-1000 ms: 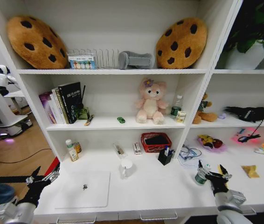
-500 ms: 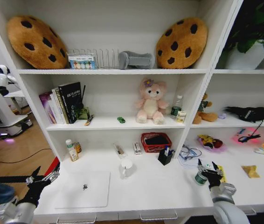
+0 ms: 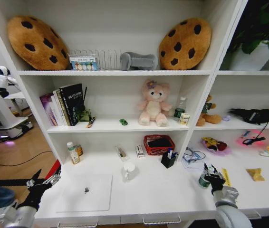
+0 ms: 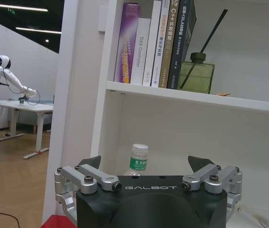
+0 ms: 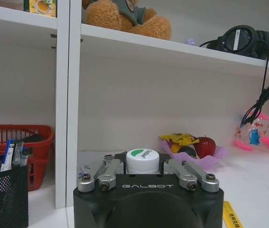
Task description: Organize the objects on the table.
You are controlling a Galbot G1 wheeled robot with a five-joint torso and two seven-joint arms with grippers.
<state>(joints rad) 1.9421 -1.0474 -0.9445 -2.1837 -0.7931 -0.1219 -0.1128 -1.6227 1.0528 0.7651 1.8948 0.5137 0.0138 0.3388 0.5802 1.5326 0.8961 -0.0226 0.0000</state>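
Observation:
A small white-capped bottle [image 3: 203,180] stands on the right part of the white table [image 3: 172,197]. My right gripper [image 3: 210,173] is shut on it. In the right wrist view the fingers [image 5: 107,172] press against both sides of the bottle's cap [image 5: 142,160]. A closed silver laptop [image 3: 84,192] lies flat at the table's front left. My left gripper [image 3: 43,179] hovers open and empty off the table's left edge. In the left wrist view this gripper [image 4: 146,164] points at the shelf side.
A black mesh pen holder [image 3: 168,159] with blue-capped pens, a white mug [image 3: 129,169] and a red basket [image 3: 159,144] stand mid-table. A white bottle with a green label [image 3: 72,153] stands at the back left. Yellow packets [image 3: 255,174] lie to the right.
My right gripper has moved in around the small bottle and its fingers have closed from wide apart onto it. The left arm has not moved.

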